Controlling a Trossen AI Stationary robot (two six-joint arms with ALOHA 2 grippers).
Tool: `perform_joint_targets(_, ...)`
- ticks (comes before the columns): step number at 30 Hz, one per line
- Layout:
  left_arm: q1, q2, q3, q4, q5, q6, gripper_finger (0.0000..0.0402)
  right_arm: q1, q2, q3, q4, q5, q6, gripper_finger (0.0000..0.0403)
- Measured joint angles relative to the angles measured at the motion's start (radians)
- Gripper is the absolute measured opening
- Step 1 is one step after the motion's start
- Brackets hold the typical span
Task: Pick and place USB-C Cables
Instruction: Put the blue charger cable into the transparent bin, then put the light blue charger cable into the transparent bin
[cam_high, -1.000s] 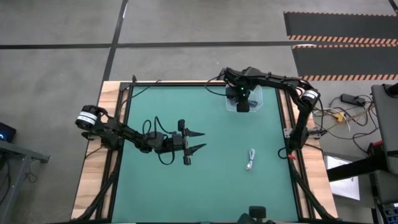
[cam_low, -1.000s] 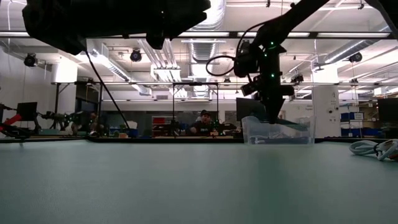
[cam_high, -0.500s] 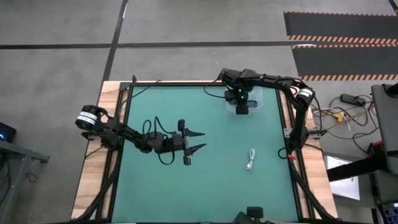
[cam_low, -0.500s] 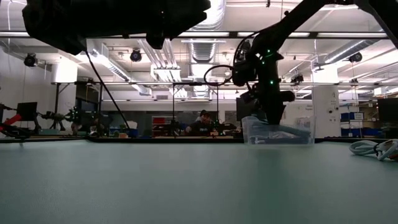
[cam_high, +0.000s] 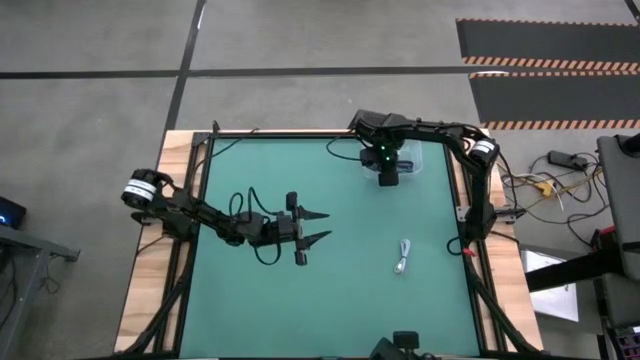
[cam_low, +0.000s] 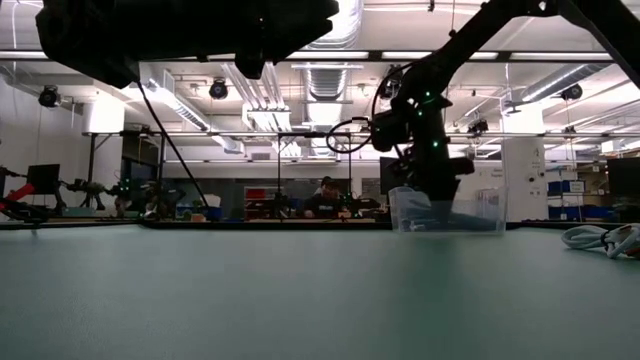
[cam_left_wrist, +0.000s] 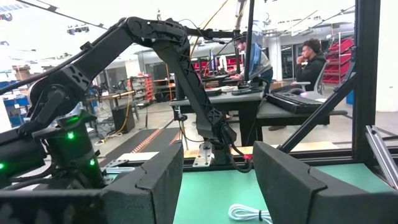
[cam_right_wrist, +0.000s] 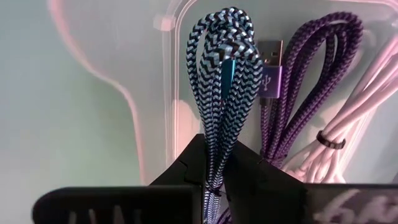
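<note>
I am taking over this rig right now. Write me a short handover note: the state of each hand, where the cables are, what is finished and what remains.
Right hand: shut on the blue braided cable, held above the clear container at the table's far right corner.
Left hand: open, empty, waiting over the middle left of the green mat.
In the container: a purple braided cable and a pale cable.
Done: two cables placed.
Left: release the blue one into the container, then fetch the white cable lying on the mat, near right.
</note>
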Motion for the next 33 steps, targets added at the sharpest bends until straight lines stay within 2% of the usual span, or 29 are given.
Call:
perform_joint_targets(17, 0.000, 0.000, 0.000, 0.000, 0.000, 0.000, 0.0178, 0.000, 0.017, 0.000, 0.021, 0.000, -0.006, 0.0024)
perform_joint_targets(33, 0.000, 0.000, 0.000, 0.000, 0.000, 0.000, 0.0178, 0.000, 0.016, 0.000, 0.027, 0.009, 0.043, 0.0102)
